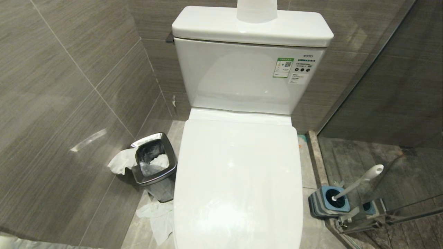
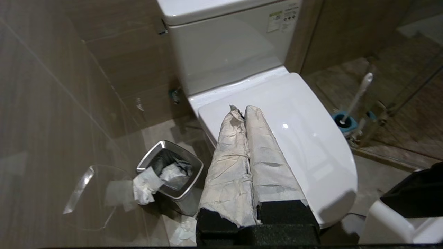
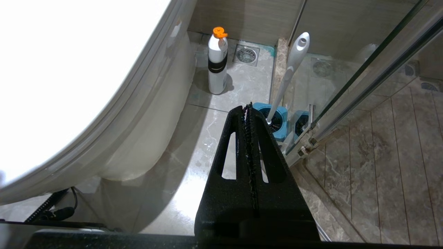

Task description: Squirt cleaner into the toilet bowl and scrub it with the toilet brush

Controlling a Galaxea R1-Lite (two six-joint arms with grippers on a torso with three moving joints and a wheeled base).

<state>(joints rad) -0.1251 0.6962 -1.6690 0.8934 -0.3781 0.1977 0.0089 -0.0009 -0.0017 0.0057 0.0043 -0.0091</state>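
Observation:
The toilet bowl is hidden under the closed white lid (image 1: 238, 173). The toilet brush (image 1: 360, 181) stands tilted in its blue holder cup (image 1: 328, 204) on the floor right of the toilet, its bristle head sunk in the cup. My left gripper (image 2: 242, 109), its fingers wrapped in whitish tape, is shut on nothing and hovers over the lid (image 2: 304, 138) near the left side. My right gripper (image 3: 247, 105) is shut and empty, pointing at the floor beside the brush (image 3: 292, 65) and its cup (image 3: 280, 121). Neither gripper shows in the head view. Of cleaner I see a white bottle with an orange cap and a turquoise smear (image 1: 302, 138) on the floor.
A white bottle with an orange cap (image 3: 217, 62) stands on the floor by a drain (image 3: 246, 54). A steel waste bin (image 1: 154, 162) with tissue sits left of the toilet, with more tissue (image 1: 157, 218) on the floor. A glass partition (image 3: 363, 76) borders the right side. The tank (image 1: 249, 69) rises behind.

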